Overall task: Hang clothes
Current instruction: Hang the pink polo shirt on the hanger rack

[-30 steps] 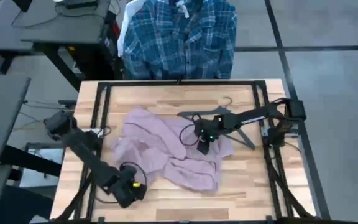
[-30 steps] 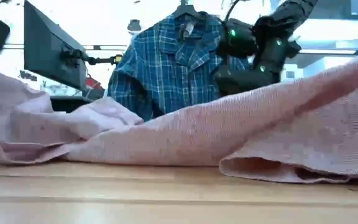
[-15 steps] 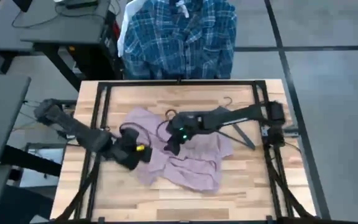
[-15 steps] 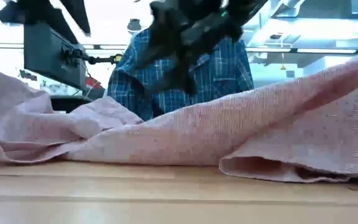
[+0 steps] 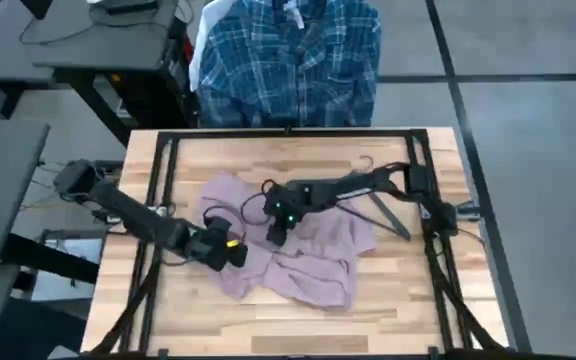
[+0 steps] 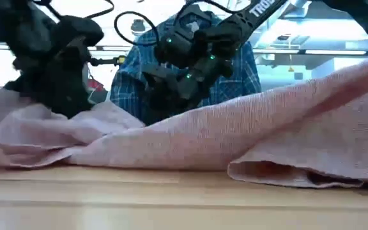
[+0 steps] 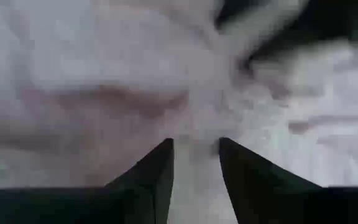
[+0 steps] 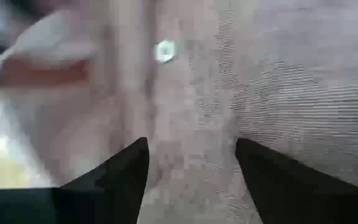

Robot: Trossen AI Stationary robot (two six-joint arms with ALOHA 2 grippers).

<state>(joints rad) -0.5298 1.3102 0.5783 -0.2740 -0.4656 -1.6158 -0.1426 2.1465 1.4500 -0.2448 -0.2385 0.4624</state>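
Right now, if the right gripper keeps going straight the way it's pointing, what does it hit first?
Most likely the pink shirt: the right gripper points open-fingered at its fabric, near a small white button. Depth is unclear, but nothing else lies between.

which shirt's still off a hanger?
The pink shirt, crumpled flat on the table under both grippers. The blue plaid shirt already hangs beyond the table's far edge.

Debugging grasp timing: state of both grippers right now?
Left gripper: open, fingers apart over the pink shirt, nothing held.
Right gripper: open, fingers spread over the pink shirt, nothing held.
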